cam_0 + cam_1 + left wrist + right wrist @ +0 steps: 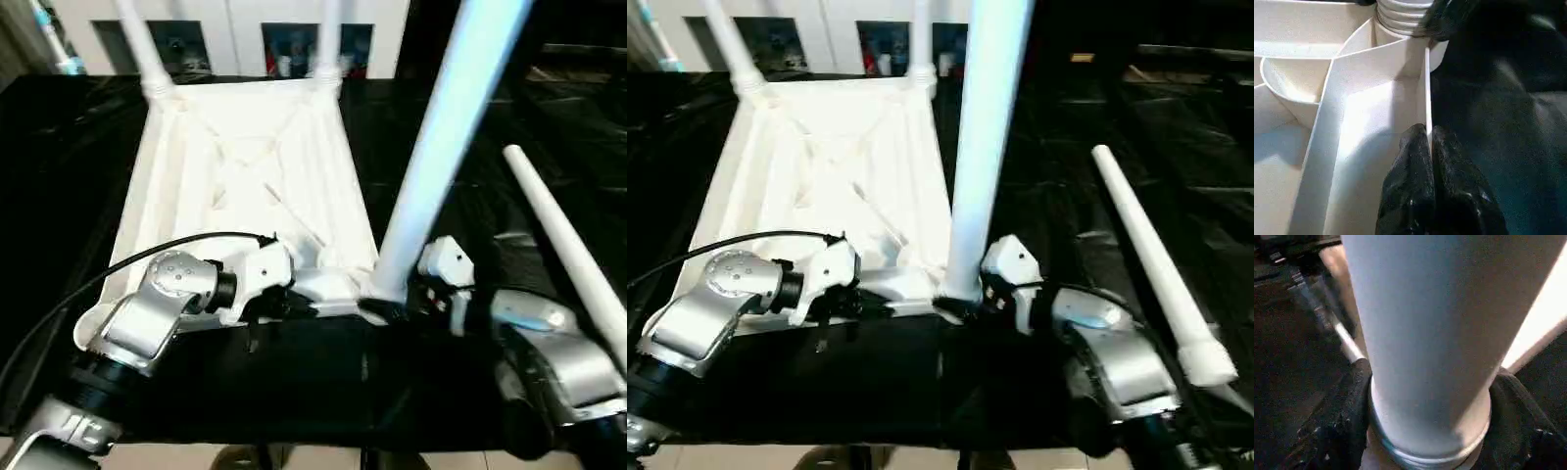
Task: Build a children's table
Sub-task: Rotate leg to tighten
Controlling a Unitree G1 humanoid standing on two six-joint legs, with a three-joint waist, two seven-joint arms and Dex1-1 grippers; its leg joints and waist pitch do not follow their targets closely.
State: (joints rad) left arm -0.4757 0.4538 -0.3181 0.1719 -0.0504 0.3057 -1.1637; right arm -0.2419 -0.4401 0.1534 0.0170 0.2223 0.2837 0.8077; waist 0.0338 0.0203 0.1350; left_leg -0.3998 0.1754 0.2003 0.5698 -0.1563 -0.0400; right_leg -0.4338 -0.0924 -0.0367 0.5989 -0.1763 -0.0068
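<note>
The white table top (245, 147) lies upside down on the black surface, ribbed underside up. Two legs (137, 39) (328, 34) stand in its far corner sockets. A third leg (441, 137) stands tilted in the near right corner socket. My right gripper (387, 308) holds it at its base, with one black finger (1354, 396) on each side of the tube. The thin near rim wall (1426, 88) of the top is pinched between the shut fingers of my left gripper (1428, 134). One more leg (568, 245) lies loose on the surface to the right.
The black surface (59, 176) runs wide on both sides of the top. Its near edge sits just below my forearms. White cabinets and dark panels (294, 44) stand behind the far end.
</note>
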